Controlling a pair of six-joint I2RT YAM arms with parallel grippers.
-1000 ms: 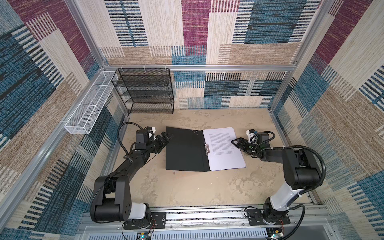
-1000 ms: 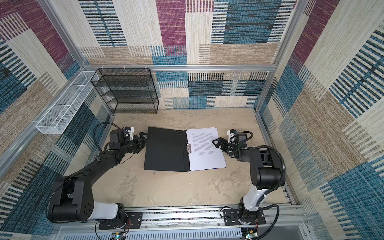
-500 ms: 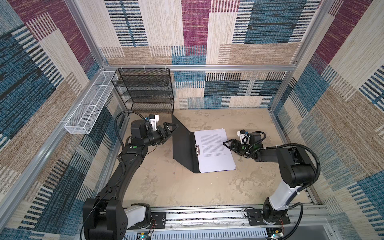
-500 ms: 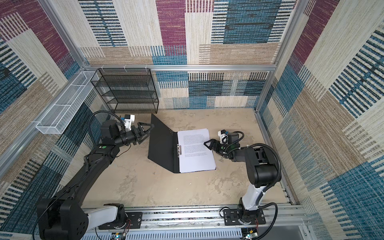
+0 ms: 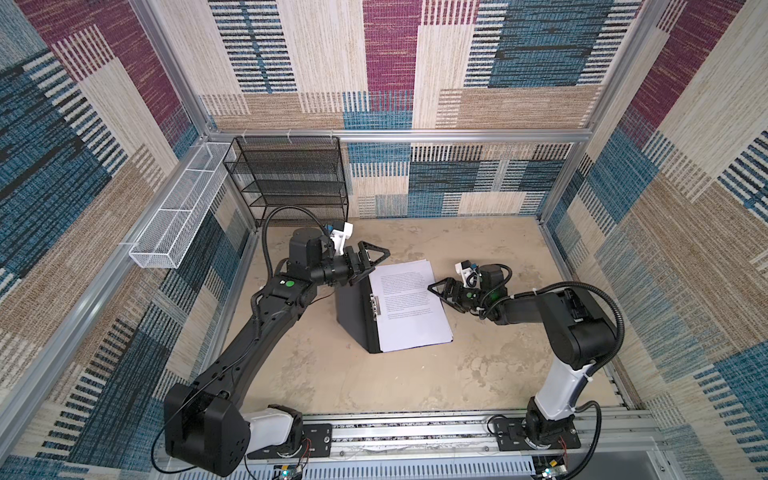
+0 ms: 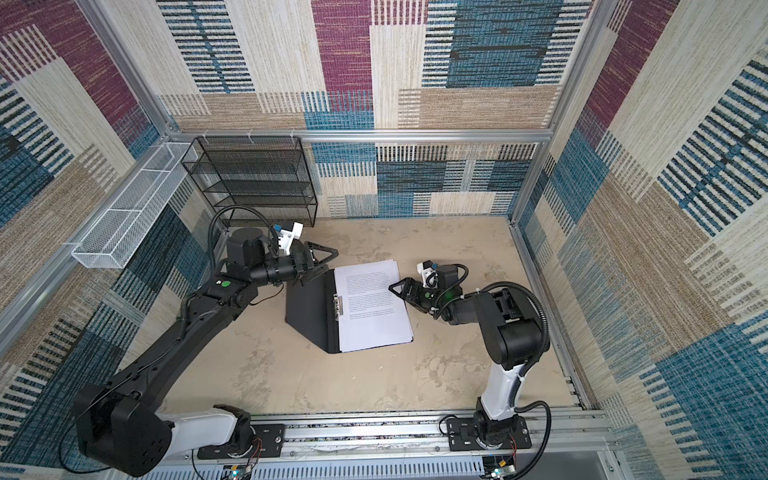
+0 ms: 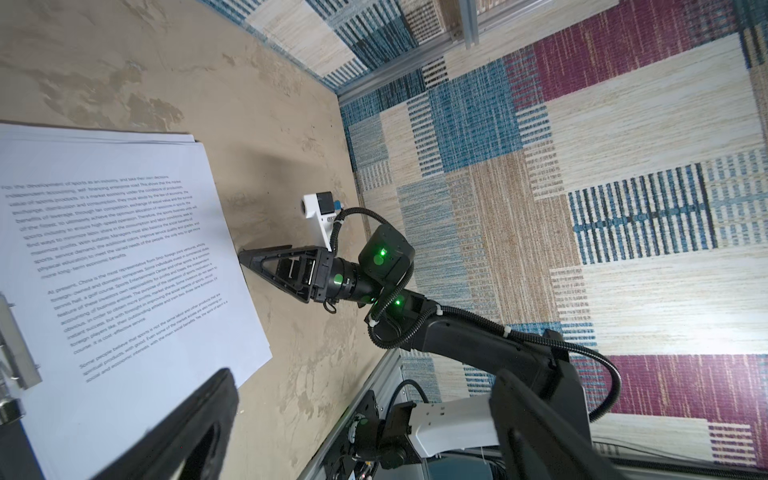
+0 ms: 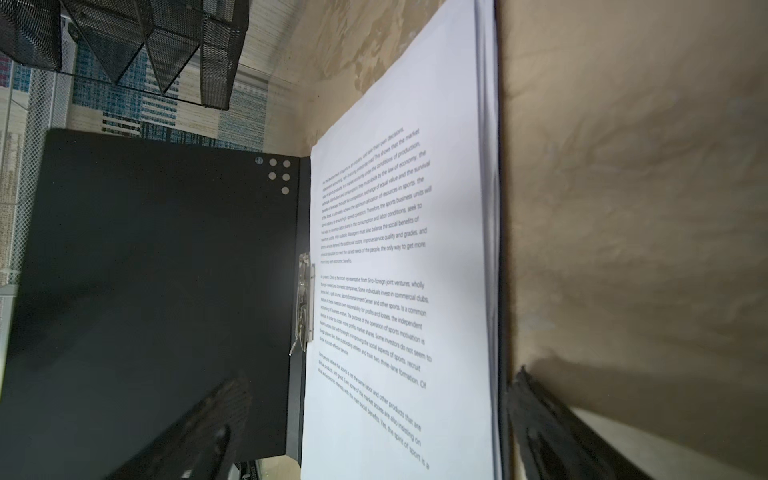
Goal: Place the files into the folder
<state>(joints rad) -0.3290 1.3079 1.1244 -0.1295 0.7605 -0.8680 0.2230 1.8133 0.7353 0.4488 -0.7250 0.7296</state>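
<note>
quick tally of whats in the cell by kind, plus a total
folder: 1
stack of files: 1 (sheets too thin to count)
black mesh rack: 1
white wire basket: 1
robot arms: 2
total: 6

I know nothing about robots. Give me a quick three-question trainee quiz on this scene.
1. True or false: the folder is fully closed.
2. Where do the printed paper sheets lie? A in the black mesh rack; B on the folder's right half; C in the white wire basket.
3. Fill in: the right end effector has its jaws ___.
Key: 1 false; 2 B; 3 open.
</note>
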